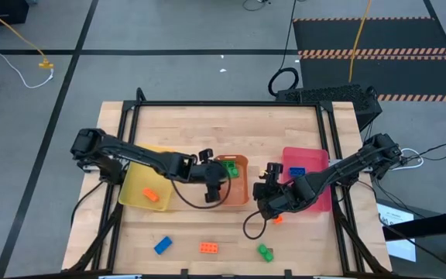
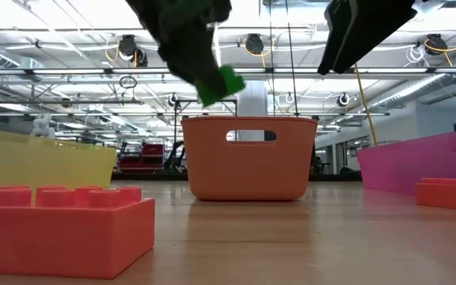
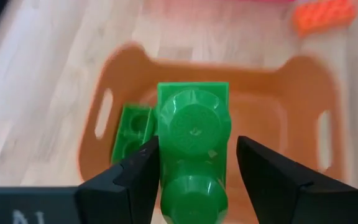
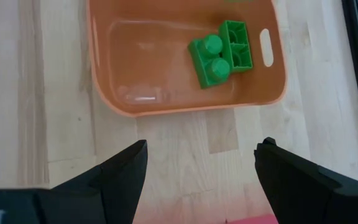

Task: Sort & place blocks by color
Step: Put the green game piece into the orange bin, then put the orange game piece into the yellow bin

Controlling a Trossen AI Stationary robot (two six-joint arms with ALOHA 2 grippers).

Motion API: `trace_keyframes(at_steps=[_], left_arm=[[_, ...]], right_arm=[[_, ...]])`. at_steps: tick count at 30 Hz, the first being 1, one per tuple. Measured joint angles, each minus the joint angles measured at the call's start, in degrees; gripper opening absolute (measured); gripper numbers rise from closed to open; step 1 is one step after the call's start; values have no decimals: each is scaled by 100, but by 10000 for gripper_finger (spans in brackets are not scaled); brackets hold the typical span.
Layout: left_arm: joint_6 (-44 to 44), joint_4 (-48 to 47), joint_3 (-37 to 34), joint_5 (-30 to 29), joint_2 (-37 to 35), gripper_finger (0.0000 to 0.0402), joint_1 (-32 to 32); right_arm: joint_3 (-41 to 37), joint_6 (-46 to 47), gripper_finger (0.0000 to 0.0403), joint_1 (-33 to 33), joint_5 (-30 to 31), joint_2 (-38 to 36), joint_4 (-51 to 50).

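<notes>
A green brick (image 3: 193, 134) hangs above the orange tray (image 1: 241, 161), where two other green bricks lie. An orange brick (image 1: 150, 195) lies in the yellow tray (image 1: 132, 184), a blue one (image 1: 296, 170) in the pink tray (image 1: 319, 204). Blue (image 1: 162, 245), orange (image 1: 209, 248), green (image 1: 265, 252) and small orange (image 1: 277, 219) bricks lie loose on the table.

This is a large lab or industrial workshop hall. Behind the wooden table (image 2: 307, 237) run exposed ceiling pipes (image 2: 70, 73) and hanging lamps (image 2: 253, 43) in an open bay. From above, the grey floor (image 1: 169, 77) shows black tape lines (image 1: 207, 53), striped hazard mats (image 1: 374, 35) and loose cables (image 1: 22, 58).
</notes>
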Motion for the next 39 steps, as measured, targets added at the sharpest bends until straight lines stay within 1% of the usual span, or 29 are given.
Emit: trace_keyframes(at_steps=[5,8,11,19,23,39], left_arm=[[2,-40,-8,210,117,214,66],[5,5,-4,412,110,231,67],[-43,-3,-6,461,110,260,44],[-179,-15,-4,463,110,358,-33],[-175,-27,-4,463,110,390,-65],[-235,-109,-5,464,75,390,-137]], right_arm=[[0,-38,279,0,-17,0,-35],[0,-63,279,0,-20,0,-42],[0,-63,279,0,-18,0,-44],[0,-48,279,0,-7,0,-38],[0,-10,279,0,-4,0,-40],[0,17,279,2,0,0,-55]])
